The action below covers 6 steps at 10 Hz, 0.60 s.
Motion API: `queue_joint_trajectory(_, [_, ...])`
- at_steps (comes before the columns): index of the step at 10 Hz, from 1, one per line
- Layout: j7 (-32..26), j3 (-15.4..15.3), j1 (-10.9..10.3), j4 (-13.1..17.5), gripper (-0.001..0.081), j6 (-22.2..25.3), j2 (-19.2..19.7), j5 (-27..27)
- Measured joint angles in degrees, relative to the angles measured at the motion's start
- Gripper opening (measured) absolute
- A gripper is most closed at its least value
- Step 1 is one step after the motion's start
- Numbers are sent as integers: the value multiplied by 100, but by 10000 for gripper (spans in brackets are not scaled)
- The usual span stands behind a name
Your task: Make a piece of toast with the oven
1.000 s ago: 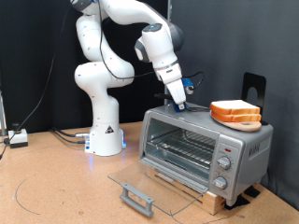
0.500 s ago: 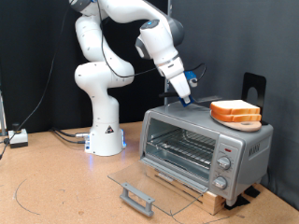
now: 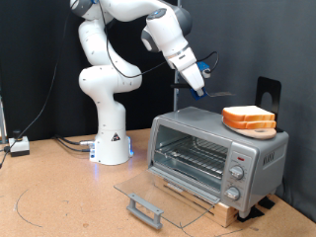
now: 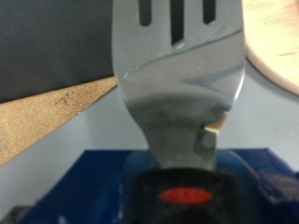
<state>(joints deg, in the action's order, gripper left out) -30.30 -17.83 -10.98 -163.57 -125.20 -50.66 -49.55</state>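
Note:
The silver oven [image 3: 217, 153] stands at the exterior view's right with its glass door [image 3: 163, 193] folded down flat and the wire rack [image 3: 193, 156] showing inside. Two stacked slices, one of them the piece of toast [image 3: 249, 119], rest on the oven's roof. My gripper [image 3: 199, 87] hangs in the air above the roof, off to the left of the slices, shut on a black-handled metal spatula [image 4: 177, 89]. In the wrist view the slotted blade points towards the pale edge of the wooden board under the toast [image 4: 276, 42].
The arm's white base [image 3: 111, 138] stands on the brown table to the left of the oven. A black upright stand [image 3: 268, 94] rises behind the toast. Round knobs [image 3: 237, 173] sit on the oven's right panel. Cables and a small box [image 3: 18, 146] lie at the far left.
The gripper with the spatula has lifted from just over the oven's roof, moving up and slightly towards the exterior view's right. The toast and the oven door have not moved.

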Motion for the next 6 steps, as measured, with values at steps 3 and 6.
queue_joint_trajectory(3, [-213, 350, 154, 28, 425, 11, -113, 80])
queue_joint_trajectory(6, [116, 587, 715, 14, 425, 141, -328, 479])
